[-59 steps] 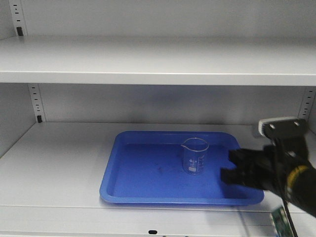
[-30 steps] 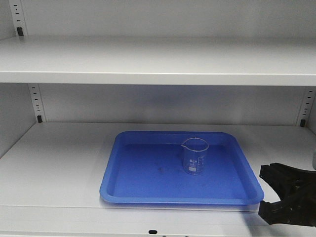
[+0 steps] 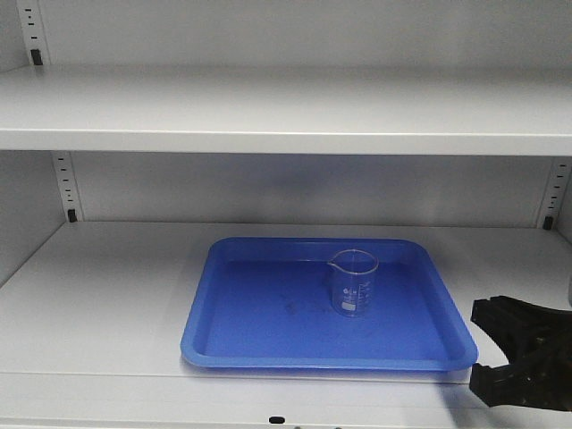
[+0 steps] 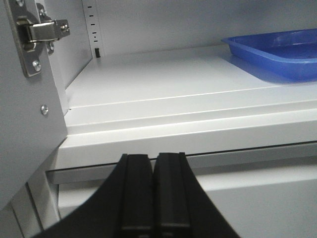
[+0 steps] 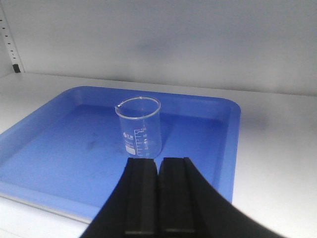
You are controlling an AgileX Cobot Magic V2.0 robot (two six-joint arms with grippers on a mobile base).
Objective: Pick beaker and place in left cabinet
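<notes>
The beaker point(image 3: 353, 284), small clear glass with white marks, stands upright in a blue tray point(image 3: 232, 349) on the lower shelf point(image 3: 107, 295) of the light grey left cabinet. In the right wrist view the beaker point(image 5: 140, 126) is just ahead of my right gripper point(image 5: 158, 161), whose fingers are pressed together and hold nothing. From the front, the right gripper point(image 3: 478, 349) is at the tray's right front corner, clear of the beaker. My left gripper point(image 4: 153, 156) is shut and empty, low before the shelf's front edge point(image 4: 148, 129), left of the tray point(image 4: 277, 64).
An upper shelf point(image 3: 268, 112) runs above the tray. Slotted rails with black clips point(image 3: 70, 214) stand at the back corners. A metal door hinge point(image 4: 42, 32) sits on the cabinet's left wall near my left gripper.
My right gripper has pulled back from beside the beaker to the tray's right front corner. The beaker stays standing in the tray.
</notes>
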